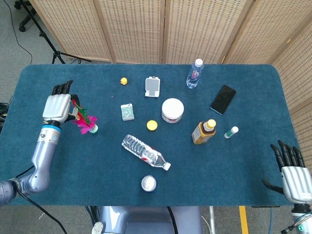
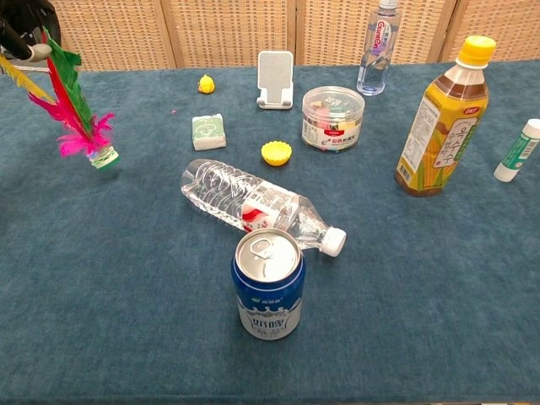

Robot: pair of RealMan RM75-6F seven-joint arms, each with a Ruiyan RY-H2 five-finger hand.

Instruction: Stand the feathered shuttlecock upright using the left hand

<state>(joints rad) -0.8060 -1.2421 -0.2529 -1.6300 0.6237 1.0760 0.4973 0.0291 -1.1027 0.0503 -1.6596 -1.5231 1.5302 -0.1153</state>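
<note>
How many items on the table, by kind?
Bottles: 3 (water bottle upright, water bottle lying, juice bottle)
Can: 1
Shuttlecock: 1, held by left hand
Jar: 1
Phone: 1
Phone stand: 1
Small items: 4
Total: 12

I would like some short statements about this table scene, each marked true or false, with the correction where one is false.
1. The left hand holds the shuttlecock by its feathers. True.
2. The shuttlecock lies flat on the table. False: it hangs tilted from the hand, base downward.
3. The clear water bottle near the can lies on its side. True.
4. The right hand holds the phone. False: it holds nothing, and the phone lies far from it on the table.
5. The yellow cap sits on top of the can. False: it rests on the table beyond the lying bottle.
</note>
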